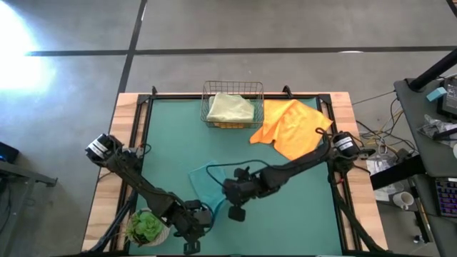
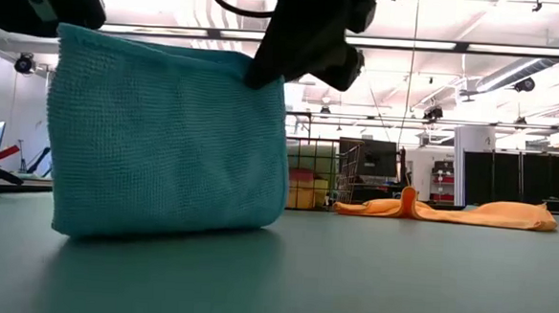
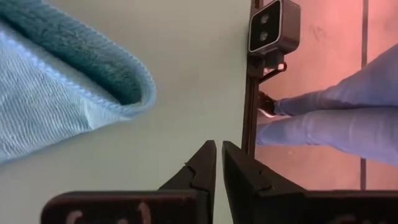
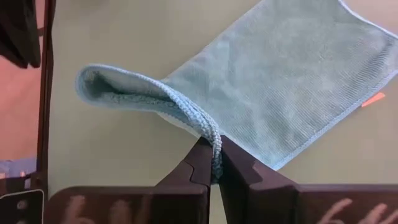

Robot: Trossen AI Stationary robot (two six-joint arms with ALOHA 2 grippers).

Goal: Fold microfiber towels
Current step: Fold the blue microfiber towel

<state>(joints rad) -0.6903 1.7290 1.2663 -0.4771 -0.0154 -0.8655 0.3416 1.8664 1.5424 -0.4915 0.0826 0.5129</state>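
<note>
- I've got the right gripper (image 4: 212,163) clamped on the teal towel (image 1: 206,187); the edge is pinched between its tips, seen plainly in the right wrist view; in the high view it sits near table centre-front (image 1: 235,212).
- Left gripper (image 3: 219,163) is pinched closed on nothing; in its own view the towel's rolled edge (image 3: 93,74) hangs just beside the tips, not touching; high view puts it at abt 7 o'clock of the towel (image 1: 194,230).
- Towel lifted off the mat (image 1: 300,214) along its held edge, draped like a curtain in the low view (image 2: 165,136), bottom hem resting on the mat; from the right gripper the loose body runs off toward 10 o'clock in the high view, long axis roughly 4-to-10.
- My read: the fold turns on carrying the held edge over toward 10 o'clock, along that axis; right arm has it, left is nearer the free corner for pinning.
- Other towels: orange one (image 1: 289,125) spread at 1 o'clock beside the wire basket (image 1: 208,107); pale green one (image 1: 230,107) in the basket at 12.
</note>
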